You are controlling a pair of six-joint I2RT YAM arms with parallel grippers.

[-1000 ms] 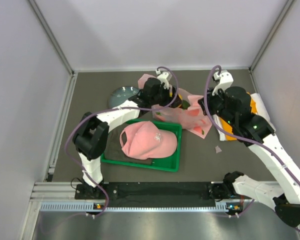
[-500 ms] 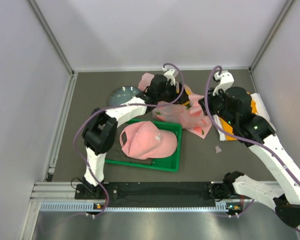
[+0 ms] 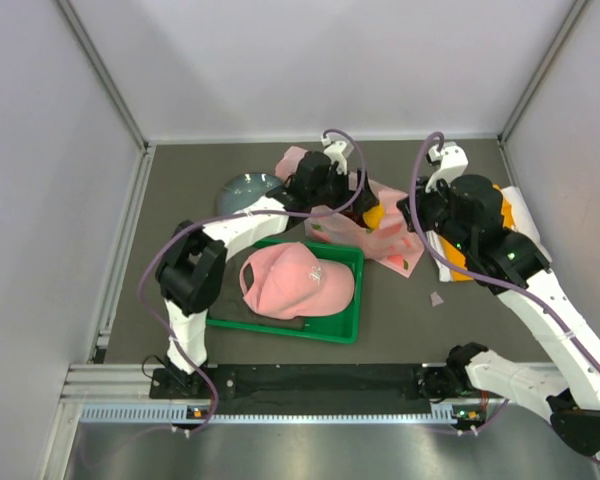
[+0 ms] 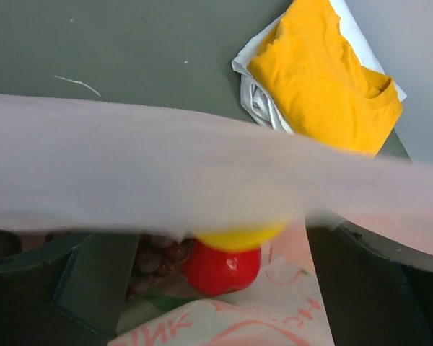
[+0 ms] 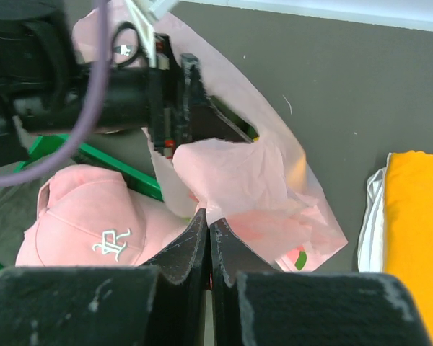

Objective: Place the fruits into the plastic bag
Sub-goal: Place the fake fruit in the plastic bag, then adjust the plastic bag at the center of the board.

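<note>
The plastic bag point(image 3: 385, 240) lies crumpled on the bench point(image 3: 180, 260) in front of both arms. One fold of it is raised.

The right gripper point(image 5: 208, 220) has its jaws pressed together on that raised fold, at the bag's right edge. The left gripper point(image 4: 224, 245) is pushed in at the bag's far side with its jaws spread wide. They touch none of the fruit, and a blurred band of the bag's pink film stretches straight across the wrist view in front of them.

Below that band, between the spread jaws, sit a yellow citrus point(image 4: 238, 236) and a red round fruit point(image 4: 220, 268) touching beneath it. Dark grapes point(image 4: 159, 256) lie just beside them on the left. Printed bag film lies under and in front of all three, and it cannot be told whether they are inside the bag or on it.

On the bag's near side, just beside it, a green tray point(image 3: 345, 325) holds a pink baseball cap point(image 3: 295, 280). The tray's corner lies close under the raised fold. A grey bowl point(image 3: 242, 190) sits left of the bag, behind the left arm. To the bag's right an orange T-shirt point(image 4: 325, 94) lies folded on a white cloth point(image 4: 256, 101), well apart from the fruit and largely hidden by the right arm from above.
</note>
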